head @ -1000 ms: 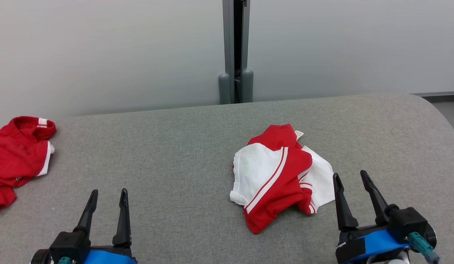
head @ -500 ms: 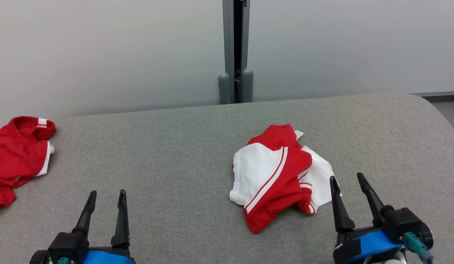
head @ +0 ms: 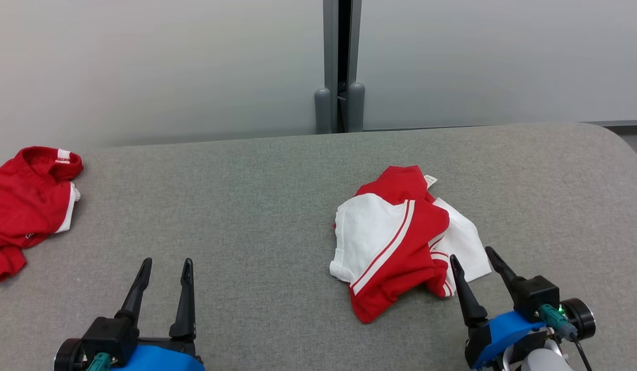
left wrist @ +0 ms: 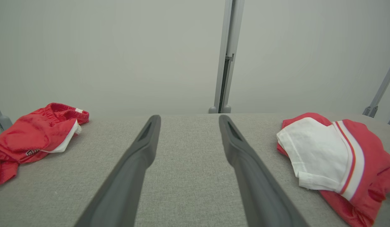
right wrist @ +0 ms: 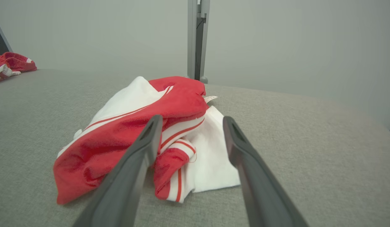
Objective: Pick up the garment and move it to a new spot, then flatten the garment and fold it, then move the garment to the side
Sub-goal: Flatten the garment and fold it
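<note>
The garment (head: 395, 242) is a crumpled red and white piece with white stripes, lying right of the middle on the grey padded table (head: 246, 206). My right gripper (head: 470, 253) is open at its near right corner, fingertips over the white flap, nothing between them. In the right wrist view the garment (right wrist: 135, 126) lies just ahead of the open right gripper (right wrist: 192, 118) and under the left finger. My left gripper (head: 167, 260) stands open over bare table at the lower left. From the left wrist, the garment (left wrist: 327, 157) lies to the right of the open left gripper (left wrist: 189, 117).
A second, mostly red garment (head: 30, 206) lies at the table's far left edge, also seen as the red garment (left wrist: 34, 135) and the red garment (right wrist: 12, 63). A grey post (head: 340, 67) stands against the pale wall behind the table. The table's right end curves away.
The head camera has shifted, so the whole picture moved a little. My right gripper has come in leftward and now reaches over the garment's near right corner. The left gripper stays open.
</note>
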